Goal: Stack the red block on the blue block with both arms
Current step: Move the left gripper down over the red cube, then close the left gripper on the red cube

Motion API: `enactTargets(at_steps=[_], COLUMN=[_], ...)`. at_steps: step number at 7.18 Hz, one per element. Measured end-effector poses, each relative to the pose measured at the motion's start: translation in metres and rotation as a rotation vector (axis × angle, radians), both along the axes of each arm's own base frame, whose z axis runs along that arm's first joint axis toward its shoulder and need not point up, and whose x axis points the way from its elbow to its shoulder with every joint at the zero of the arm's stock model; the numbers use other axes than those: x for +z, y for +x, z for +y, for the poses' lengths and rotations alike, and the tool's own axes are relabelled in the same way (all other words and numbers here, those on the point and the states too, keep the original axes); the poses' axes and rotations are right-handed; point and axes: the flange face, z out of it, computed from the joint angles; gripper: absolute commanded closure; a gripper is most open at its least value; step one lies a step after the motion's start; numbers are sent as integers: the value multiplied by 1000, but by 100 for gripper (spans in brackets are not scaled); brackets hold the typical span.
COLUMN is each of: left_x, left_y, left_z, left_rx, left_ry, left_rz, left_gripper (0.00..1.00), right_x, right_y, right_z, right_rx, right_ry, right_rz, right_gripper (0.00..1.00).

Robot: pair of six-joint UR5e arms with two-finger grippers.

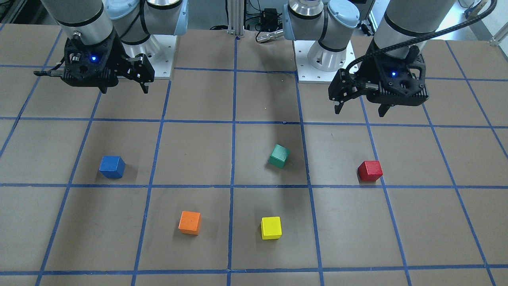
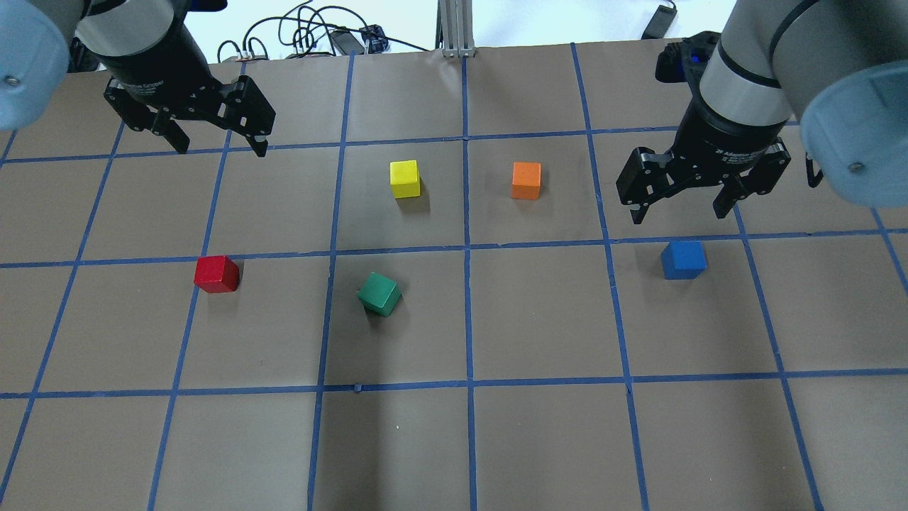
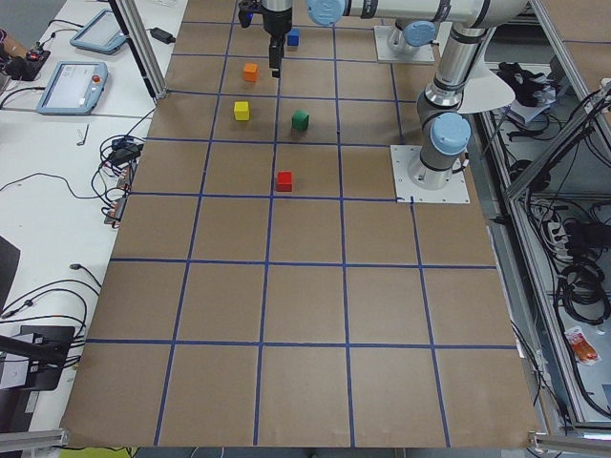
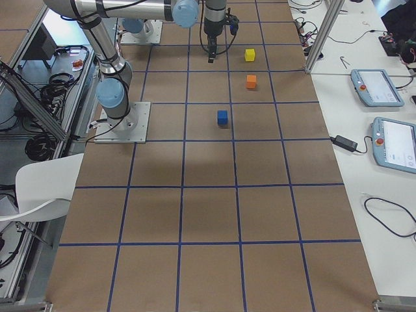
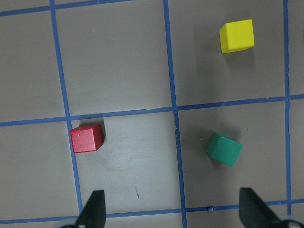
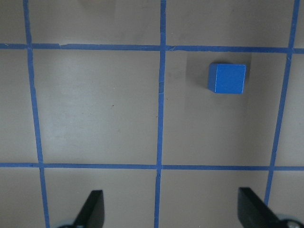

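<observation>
The red block [image 1: 370,171] sits on the brown table on my left side; it also shows in the overhead view [image 2: 217,274] and the left wrist view [image 5: 87,138]. The blue block [image 1: 112,167] sits on my right side, also in the overhead view [image 2: 683,259] and the right wrist view [image 6: 227,78]. My left gripper [image 2: 216,147] is open and empty, held high and apart from the red block. My right gripper [image 2: 679,216] is open and empty, hovering above and just short of the blue block.
A green cube [image 2: 379,294], turned at an angle, lies near the middle. A yellow cube [image 2: 405,178] and an orange cube [image 2: 526,180] sit further from the robot. Blue tape lines grid the table. The arm base plates [image 1: 162,59] stand at the robot's edge.
</observation>
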Motion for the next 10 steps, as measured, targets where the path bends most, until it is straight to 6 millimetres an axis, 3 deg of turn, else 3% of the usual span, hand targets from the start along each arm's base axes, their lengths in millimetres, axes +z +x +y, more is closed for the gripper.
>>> enactTargets(at_steps=[1,3,5,8,10], left_x=[-6,-41,-87,-185,-250], left_y=[2,21,75,152,175], left_z=[0,-3,-1,11,21], left_rx=[2,20,62,33,5], left_ry=[16,83,160,137,83], left_rz=[2,3,18,33,20], left_gripper=[0,0,0,0,0], right_x=[0,0,0,0,0], right_y=[0,0,0,0,0], right_z=[0,0,0,0,0], right_rx=[0,0,1,1,2], right_ry=[-1,-2,-1,1,2], right_rz=[0,0,0,0,0], right_gripper=[0,0,0,0,0])
